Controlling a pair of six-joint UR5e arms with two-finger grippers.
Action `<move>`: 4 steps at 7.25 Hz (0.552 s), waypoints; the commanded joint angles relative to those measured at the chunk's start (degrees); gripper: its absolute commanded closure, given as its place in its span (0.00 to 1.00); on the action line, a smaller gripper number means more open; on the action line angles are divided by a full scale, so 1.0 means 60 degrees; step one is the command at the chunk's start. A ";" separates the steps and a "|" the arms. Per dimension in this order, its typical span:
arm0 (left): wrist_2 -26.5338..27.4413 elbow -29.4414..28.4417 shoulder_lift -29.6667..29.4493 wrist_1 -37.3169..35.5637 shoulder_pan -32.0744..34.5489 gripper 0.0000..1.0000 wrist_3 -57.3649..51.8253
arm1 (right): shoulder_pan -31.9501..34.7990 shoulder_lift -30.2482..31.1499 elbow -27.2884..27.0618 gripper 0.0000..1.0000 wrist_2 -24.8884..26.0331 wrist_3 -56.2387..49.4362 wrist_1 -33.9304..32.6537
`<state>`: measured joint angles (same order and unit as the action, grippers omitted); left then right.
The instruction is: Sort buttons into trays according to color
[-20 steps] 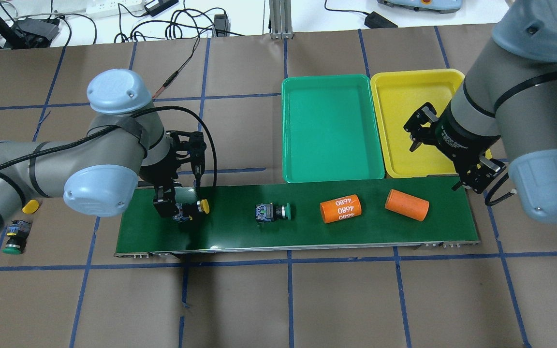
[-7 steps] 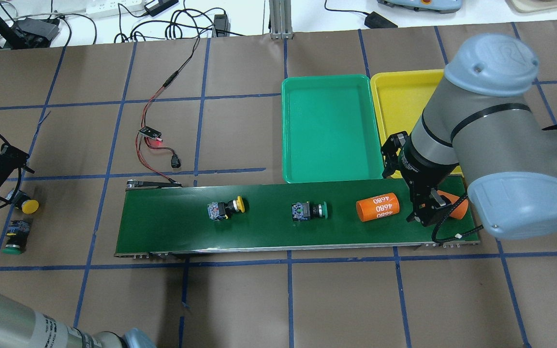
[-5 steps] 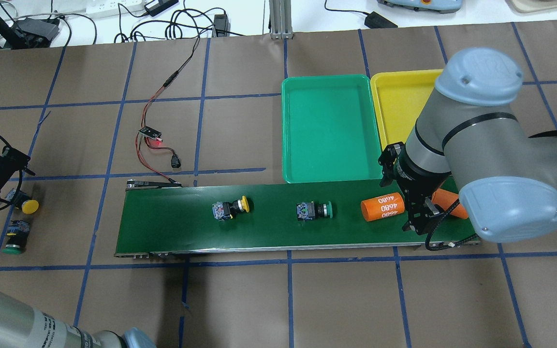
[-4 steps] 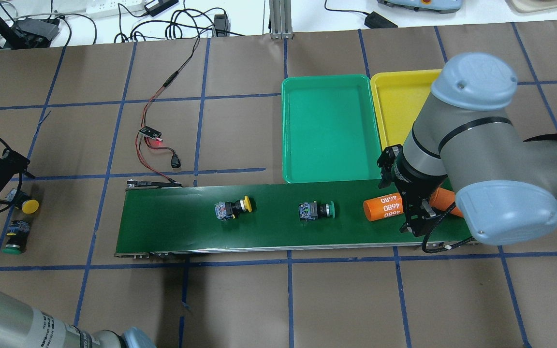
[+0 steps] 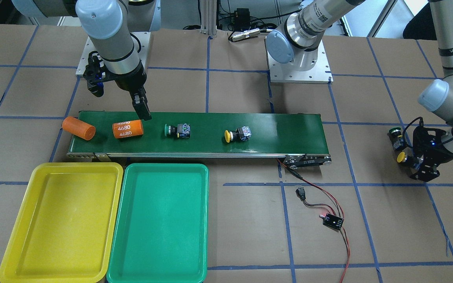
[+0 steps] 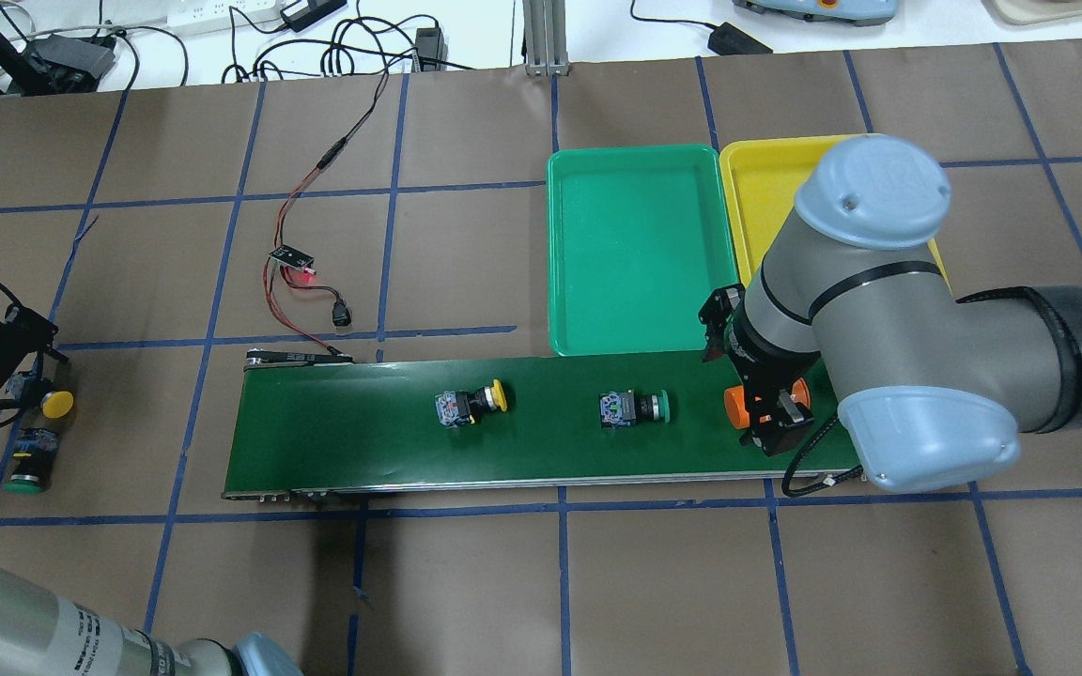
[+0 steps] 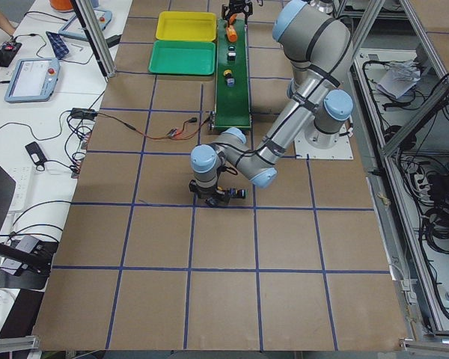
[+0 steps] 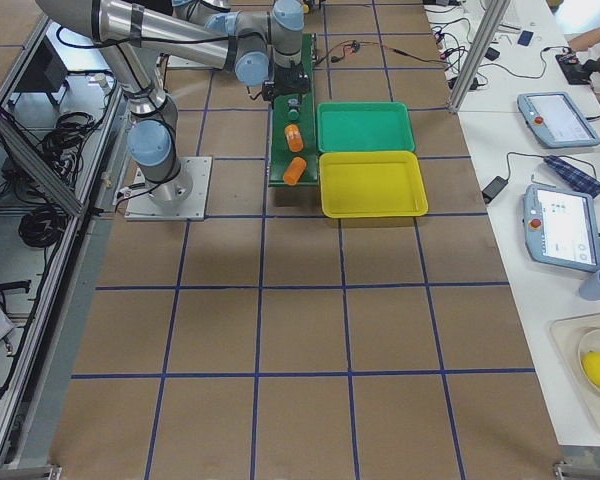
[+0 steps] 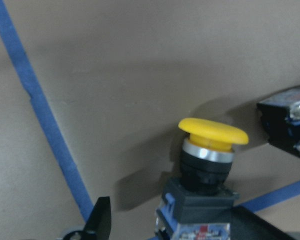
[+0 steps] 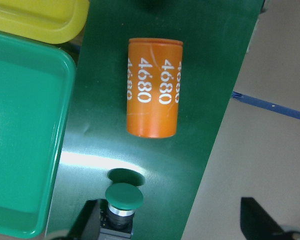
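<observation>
Button capped green (image 6: 633, 407) sits midway between belt (image 6: 363, 446)'s long edges

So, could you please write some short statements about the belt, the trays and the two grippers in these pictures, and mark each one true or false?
1. The yellow tray and the green tray are both empty. True.
2. The cylinder marked 4680 stands upright on the belt. False: it lies on its side.
3. The right gripper is shut on that cylinder. False: it is open and holds nothing.
4. A yellow button and a green button lie on the belt. True.
5. The left gripper is off the belt, open around a second yellow button on the table. True.
</observation>
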<state>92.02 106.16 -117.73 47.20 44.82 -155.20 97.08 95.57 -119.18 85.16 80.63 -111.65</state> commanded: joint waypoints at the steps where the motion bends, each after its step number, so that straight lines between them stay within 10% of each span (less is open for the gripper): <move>1: 0.0014 0.0090 0.0008 -0.0059 -0.0174 0.17 -0.0017 | 0.0123 -0.0383 -0.0073 0.00 -0.0014 0.0270 -0.0419; 4: -0.0015 0.0046 0.0037 -0.0073 -0.0249 0.69 -0.0017 | 0.0225 -0.0765 -0.0146 0.00 -0.0058 0.0521 -0.0653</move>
<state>92.01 106.50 -117.53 46.77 43.38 -155.30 98.07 92.07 -119.88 84.97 83.37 -114.67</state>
